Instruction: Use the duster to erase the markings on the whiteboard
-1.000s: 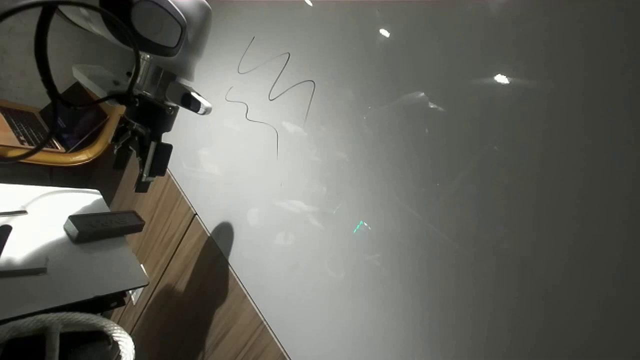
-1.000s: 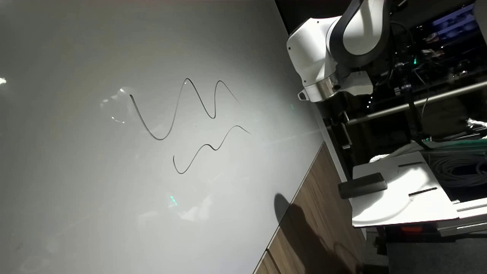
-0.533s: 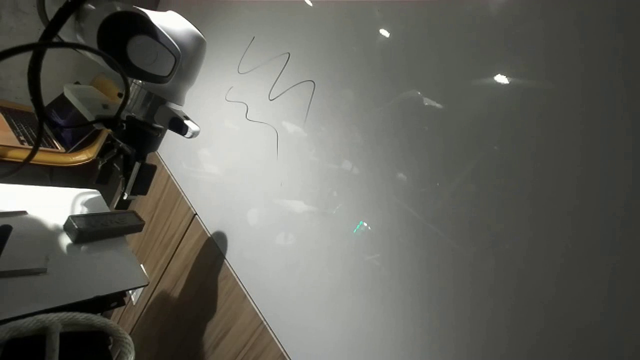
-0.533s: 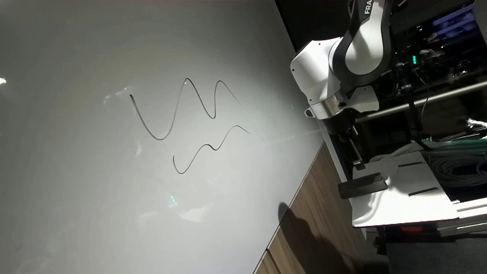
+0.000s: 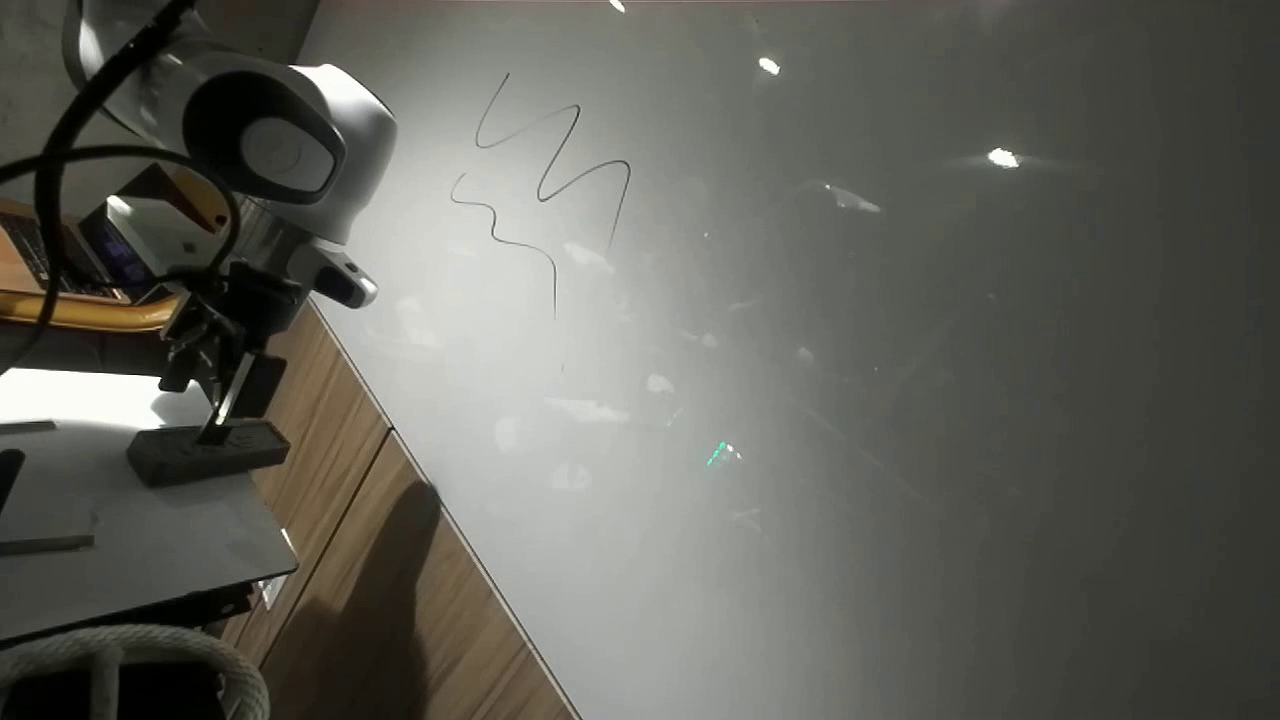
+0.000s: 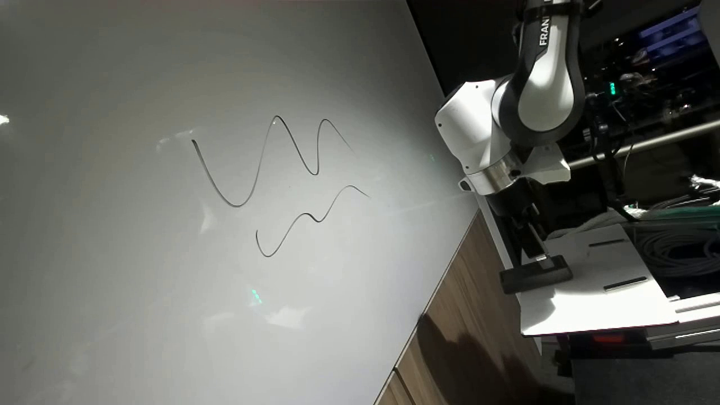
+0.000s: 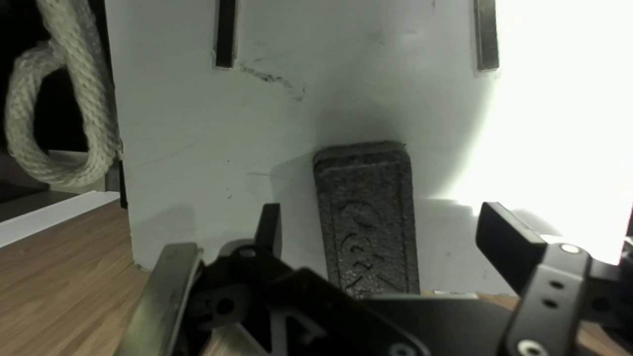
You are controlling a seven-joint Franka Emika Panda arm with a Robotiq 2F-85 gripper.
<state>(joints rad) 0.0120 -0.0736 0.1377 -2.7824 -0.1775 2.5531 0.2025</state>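
Note:
The duster (image 5: 170, 460), a dark-grey oblong block, lies on the small white tabletop (image 5: 160, 540), its end sticking out past the edge. It also shows in an exterior view (image 6: 529, 278) and the wrist view (image 7: 366, 207). My gripper (image 7: 382, 221) is open. Its fingers stand on either side of the duster, apart from it in the wrist view. In both exterior views a finger overlaps the duster; contact cannot be told. The whiteboard (image 5: 850, 420) bears two thin dark squiggles, the upper marking (image 6: 262, 154) and the lower marking (image 6: 306, 214). The duster's near end is hidden by the gripper.
Two dark strips (image 7: 226, 34) lie on the tabletop. A white rope loop (image 7: 74, 109) hangs beside it. Wood panelling (image 5: 400, 560) runs below the whiteboard. A laptop on a yellow-edged chair (image 5: 110, 312) stands behind the arm. A black cable (image 5: 60, 140) loops near the arm.
My gripper has come down to the duster on the tabletop, and the arm's shadow has moved lower. The duster and the markings have not moved or changed.

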